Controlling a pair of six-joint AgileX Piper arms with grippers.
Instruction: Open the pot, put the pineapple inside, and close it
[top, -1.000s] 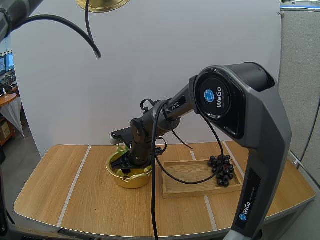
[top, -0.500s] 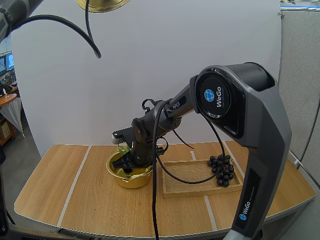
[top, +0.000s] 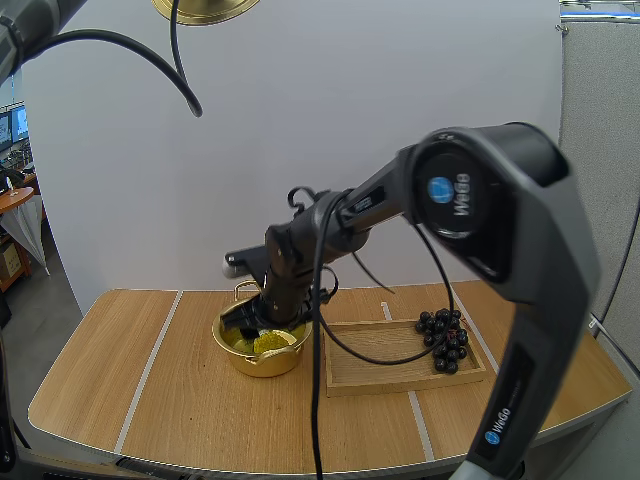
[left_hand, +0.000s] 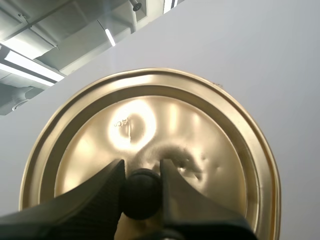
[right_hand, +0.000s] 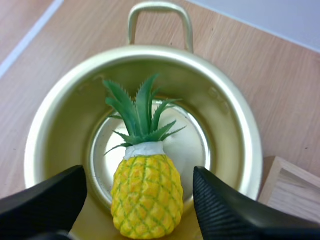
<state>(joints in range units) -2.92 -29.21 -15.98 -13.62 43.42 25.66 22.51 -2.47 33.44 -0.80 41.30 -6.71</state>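
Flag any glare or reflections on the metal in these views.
Left wrist view: bright glare patch on the lid beside its knob. Right wrist view: pot floor shines mirror-like behind the pineapple's leaves. High view: pot shows no strong glare.

Bright, even light falls from overhead. A white patch of glare blooms on the lid (left_hand: 200, 130), and the pot (right_hand: 65, 115) floor gleams behind the pineapple (right_hand: 146, 195). Shadows on the bench (top: 150, 380) are faint and soft.
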